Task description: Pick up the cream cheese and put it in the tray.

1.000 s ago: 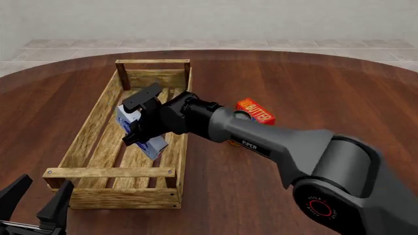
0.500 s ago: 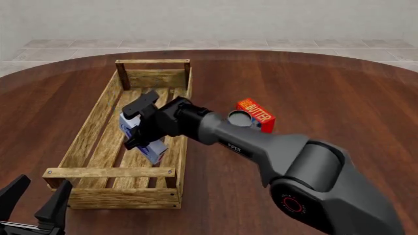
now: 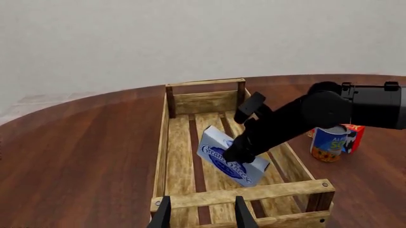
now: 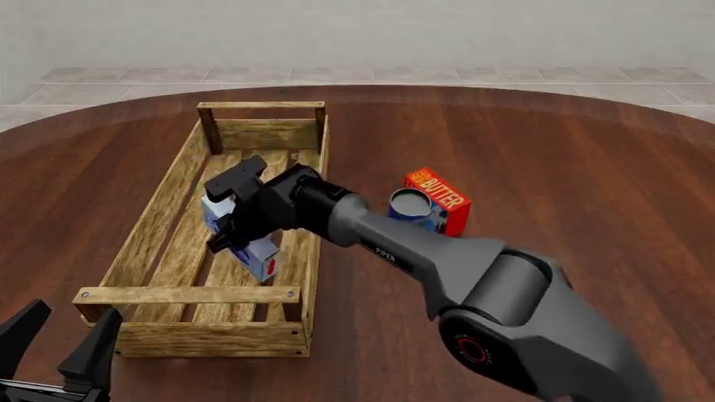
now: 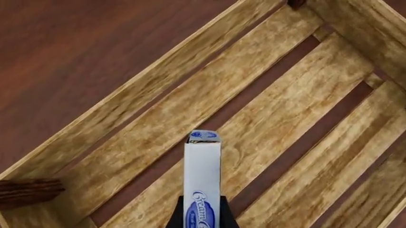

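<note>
White-and-blue, the cream cheese hangs edge-on, clenched in the right gripper low inside the tray, its long axis tilted across the slats, while the left gripper idles spread apart by the tray's near end.

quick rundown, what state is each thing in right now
cream cheese: gripped on edge, tilted, inside the tray, low over the slats; contact unclear
right claw: shut on the cream cheese
left claw: open, holding nothing, near the tray's near end
tray: upright on the table, nothing else in it
blue can: upright beside the tray
butter box: standing behind the can
</note>
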